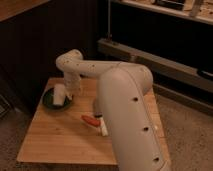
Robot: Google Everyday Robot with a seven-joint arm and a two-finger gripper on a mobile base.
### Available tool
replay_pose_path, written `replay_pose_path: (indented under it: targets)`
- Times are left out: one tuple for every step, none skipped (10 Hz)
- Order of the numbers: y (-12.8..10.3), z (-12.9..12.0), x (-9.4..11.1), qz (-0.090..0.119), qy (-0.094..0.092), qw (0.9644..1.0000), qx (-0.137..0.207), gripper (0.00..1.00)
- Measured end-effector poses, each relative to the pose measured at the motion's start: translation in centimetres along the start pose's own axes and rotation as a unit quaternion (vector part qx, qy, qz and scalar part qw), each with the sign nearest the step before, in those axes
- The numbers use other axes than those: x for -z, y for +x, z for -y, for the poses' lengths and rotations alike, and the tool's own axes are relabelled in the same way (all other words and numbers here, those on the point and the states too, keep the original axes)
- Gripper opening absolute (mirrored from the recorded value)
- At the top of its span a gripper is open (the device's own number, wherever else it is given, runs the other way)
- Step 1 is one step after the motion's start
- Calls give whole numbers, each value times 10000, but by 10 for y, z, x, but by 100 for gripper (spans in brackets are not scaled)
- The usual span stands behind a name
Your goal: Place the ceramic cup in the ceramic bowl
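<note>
A dark ceramic bowl sits on the left part of the wooden table. A white ceramic cup is inside or just above the bowl, tilted. My gripper is at the end of the white arm, right beside the cup's right side, over the bowl's far right rim. I cannot tell whether it touches the cup.
A red-orange object and a white object lie near the table's middle, next to my arm's thick lower link. A dark wall and a shelf rail stand behind the table. Speckled floor surrounds it.
</note>
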Motion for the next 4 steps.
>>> replay_pose_path:
  targets:
    - [3, -2, -1, -27, 3, 10000, 13, 17]
    - [5, -8, -3, -31, 8, 10000, 9, 9]
    - [6, -14, -3, -25, -9, 10000, 27, 6]
    - [5, -13, 1, 6, -3, 10000, 37, 6]
